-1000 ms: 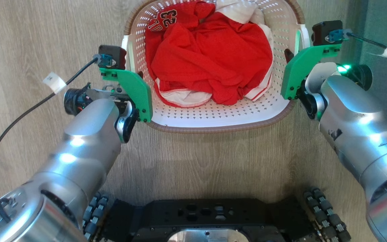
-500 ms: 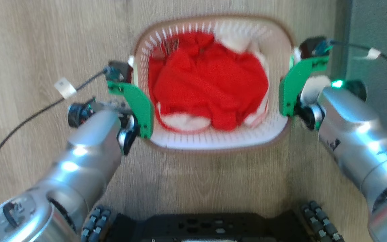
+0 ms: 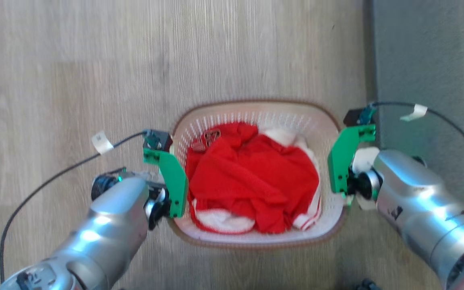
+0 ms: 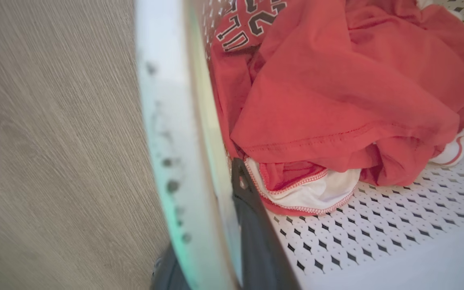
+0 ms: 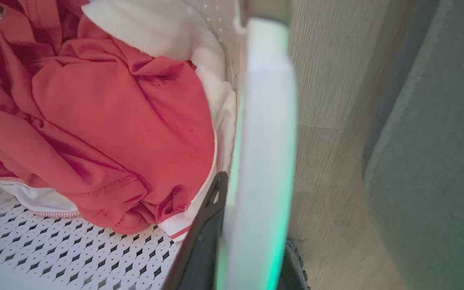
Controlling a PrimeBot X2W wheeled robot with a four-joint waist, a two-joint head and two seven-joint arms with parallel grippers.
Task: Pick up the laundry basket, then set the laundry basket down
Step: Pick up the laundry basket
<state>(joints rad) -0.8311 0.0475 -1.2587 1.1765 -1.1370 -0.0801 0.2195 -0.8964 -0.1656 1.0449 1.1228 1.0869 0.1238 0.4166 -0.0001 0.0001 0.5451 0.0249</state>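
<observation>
Balance is why I'm clamping left pincer (image 4: 210, 241) and right pincer (image 5: 252, 241) on opposite handles (image 4: 167, 121), laundry basket (image 3: 256, 240) sitting between them.

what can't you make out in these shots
- Underside of the laundry basket: head view looks straight down and is blurred, so floor contact can't be judged.
- Outer finger of the left gripper: left wrist view, behind the white handle.
- Outer finger of the right gripper: right wrist view, mostly behind the other handle.
- Print on the red jersey: cut by the top edge in left wrist view, blurred in head view.
</observation>
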